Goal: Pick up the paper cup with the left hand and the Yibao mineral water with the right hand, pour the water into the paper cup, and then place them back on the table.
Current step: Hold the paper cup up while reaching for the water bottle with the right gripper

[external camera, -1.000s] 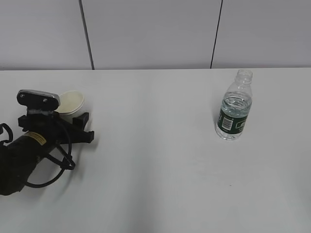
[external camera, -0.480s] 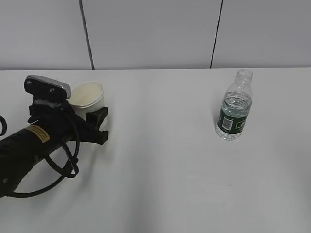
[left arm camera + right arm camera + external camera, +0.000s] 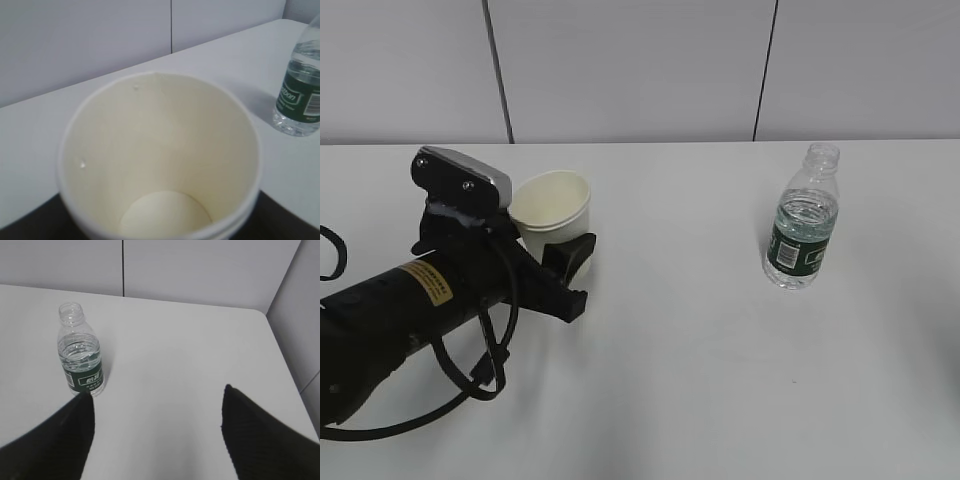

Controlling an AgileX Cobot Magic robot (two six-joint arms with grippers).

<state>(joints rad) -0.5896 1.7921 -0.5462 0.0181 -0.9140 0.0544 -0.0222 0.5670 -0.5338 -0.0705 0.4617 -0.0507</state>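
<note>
Black left pincer [image 3: 565, 262] grips the paper cup [image 3: 552, 207] upright, above the white tabletop [image 3: 700, 360]; hold it level near the bottle. Cream-white, tapered, empty inside. Farther right, the Yibao mineral water [image 3: 803, 218] stands capless, green-labelled, untouched; right pincer [image 3: 157, 427] hangs wide open, near it.

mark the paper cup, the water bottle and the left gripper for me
paper cup [image 3: 560, 222], exterior view, on its outer wall below the rim
Yibao mineral water bottle [image 3: 800, 250], exterior view, on the green label
left gripper [image 3: 563, 250], exterior view, midway between its fingertips at the cup's lower wall
</note>
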